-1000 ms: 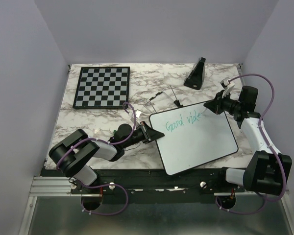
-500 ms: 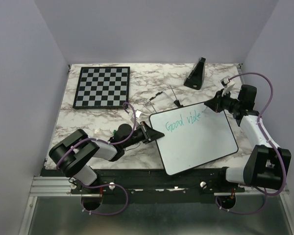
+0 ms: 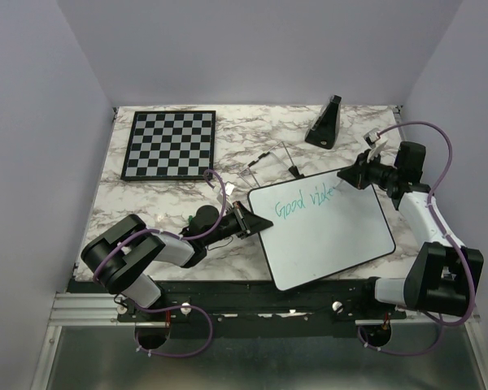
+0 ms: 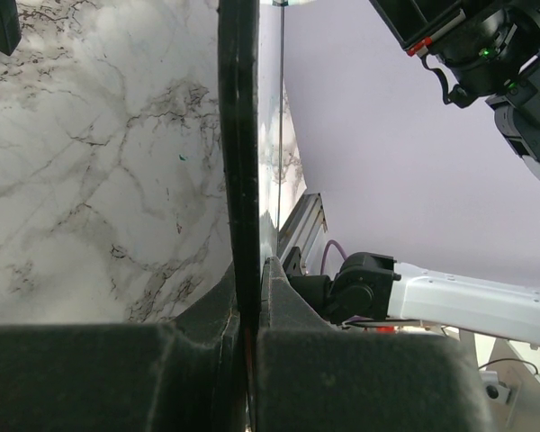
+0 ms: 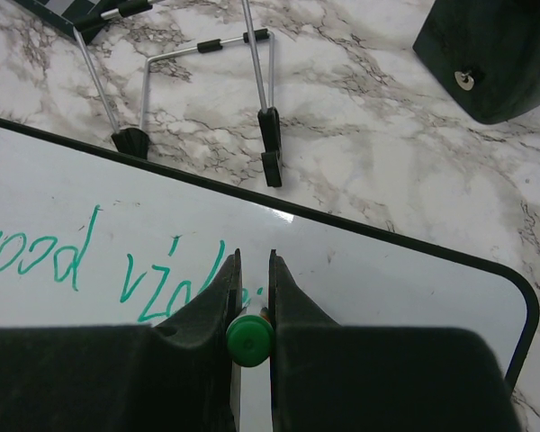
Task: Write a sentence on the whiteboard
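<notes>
Bench [image 3: 171, 203]: white marble-patterned top.
Whiteboard [image 3: 333, 236]: large white rectangular board, black-rimmed, held up above the bench's 4 o'clock.
Sentence [image 3: 303, 201]: green handwriting, "Good" legible, toward the board's 11 o'clock.
Left end effector [image 3: 248, 219]: clamped on the board's 9 o'clock rim.
Right end effector [image 5: 250, 270]: closed around a green-capped marker [image 5: 249, 339] at the board's 1 o'clock.

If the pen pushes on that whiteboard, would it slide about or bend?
Probably stiff: the whiteboard looks flat, its edge straight in the left gripper. It would likely tilt about that gripper, which holds it up off the smooth marble table. Being thin, it seems light for its size.
</notes>
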